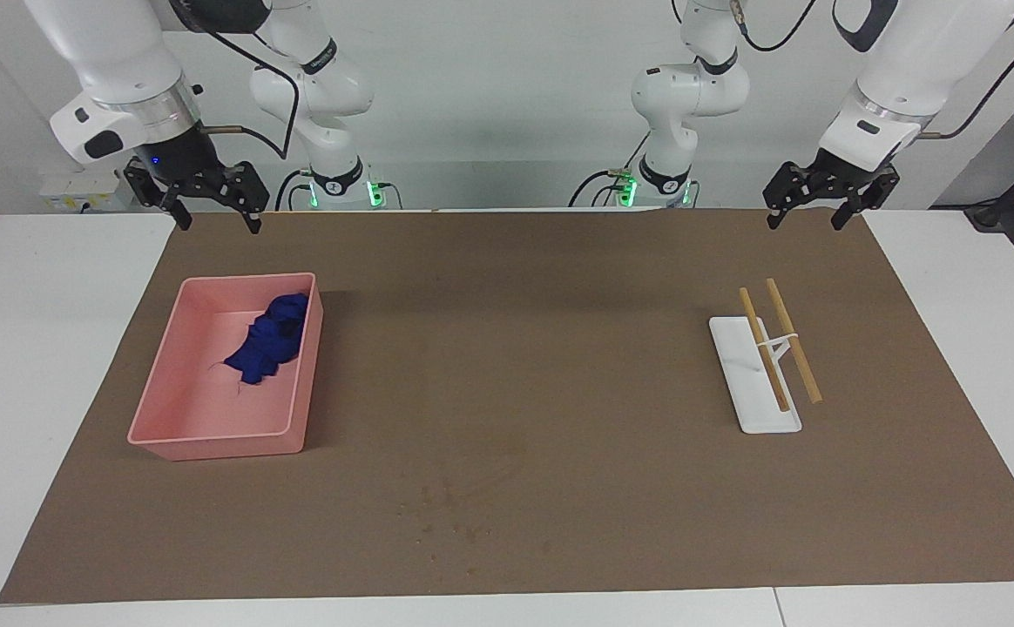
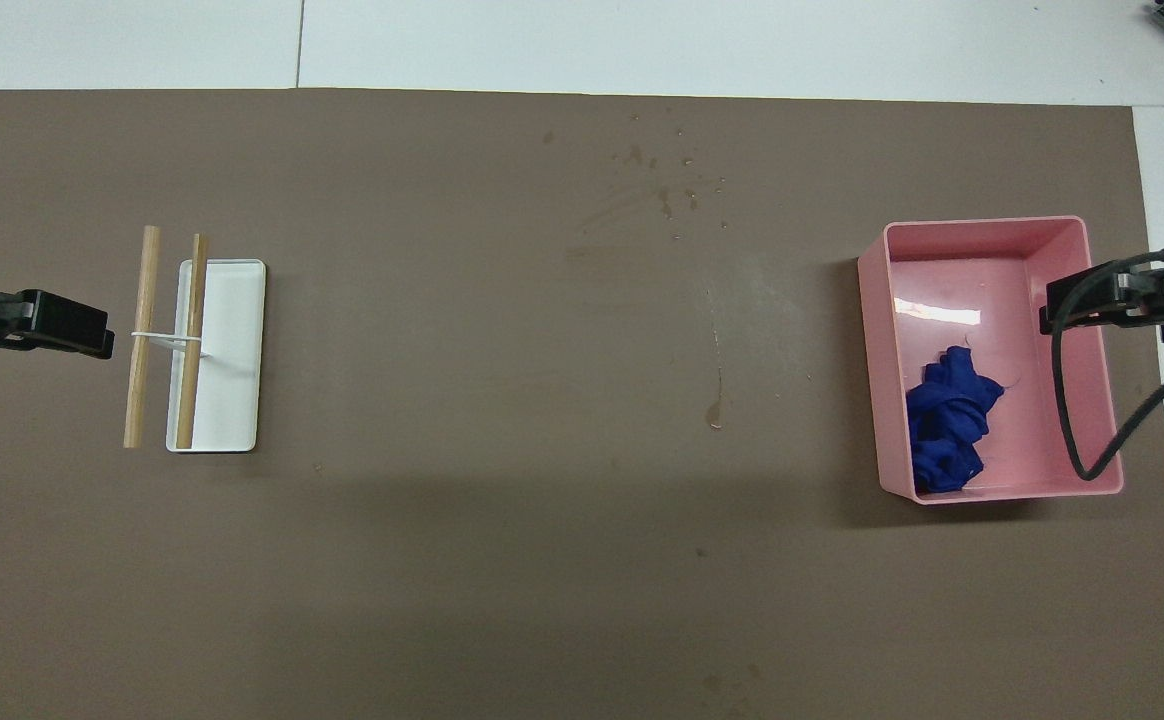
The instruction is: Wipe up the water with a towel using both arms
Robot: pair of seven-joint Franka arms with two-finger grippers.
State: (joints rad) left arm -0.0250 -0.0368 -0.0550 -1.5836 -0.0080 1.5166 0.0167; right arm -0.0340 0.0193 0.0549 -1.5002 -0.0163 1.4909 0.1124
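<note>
The royal-blue towel (image 1: 270, 341) lies crumpled in the pink tray (image 1: 211, 440), in the part of the tray nearer the robots; it also shows in the overhead view (image 2: 947, 420). Water drops (image 1: 455, 509) dot the brown mat farther from the robots, near the middle; they also show from overhead (image 2: 667, 185). My right gripper (image 1: 219, 225) hangs open and empty in the air, above the tray's (image 2: 982, 225) outer side (image 2: 1047, 315). My left gripper (image 1: 804, 225) hangs open and empty, up beside the stand (image 2: 102, 340).
A white stand with two wooden sticks (image 1: 755, 383) lies toward the left arm's end of the table (image 2: 227, 340). The brown mat (image 1: 559, 366) covers most of the white table.
</note>
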